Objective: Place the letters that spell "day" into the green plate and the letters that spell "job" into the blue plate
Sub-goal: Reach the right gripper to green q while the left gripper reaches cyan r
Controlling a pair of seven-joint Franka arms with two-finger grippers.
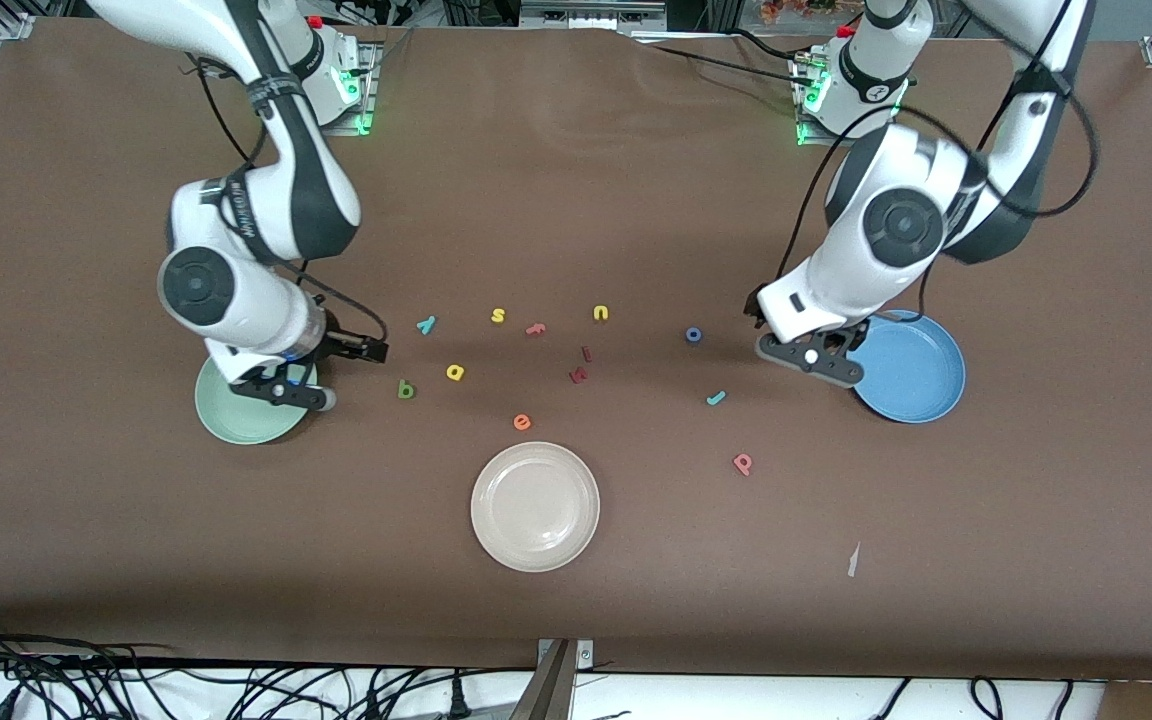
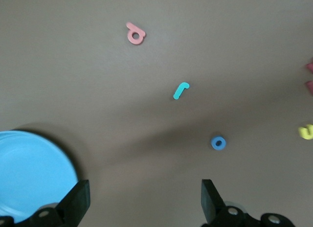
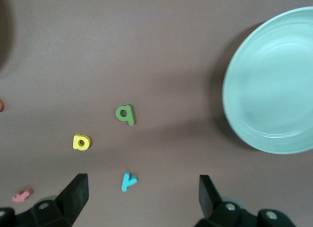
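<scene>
Front view: both pincers gape wide and empty, the left pincer [image 1: 816, 352] over the round blue plate [image 1: 921, 375]'s rim, the right pincer [image 1: 311, 375] over the mint-green plate [image 1: 236, 415]. Best descend squarely on the tiny teal foam "j" (at the left pincer's seven to eight o'clock), which lies flat on the desk.

Green d [image 1: 406, 390], yellow a [image 1: 455, 373], teal y [image 1: 426, 324] flat nr empty green plate [image 1: 236, 425]; blue o [image 1: 694, 335], teal j [image 1: 716, 398], pink b [image 1: 743, 463] nr empty blue plate [image 1: 921, 385].
</scene>
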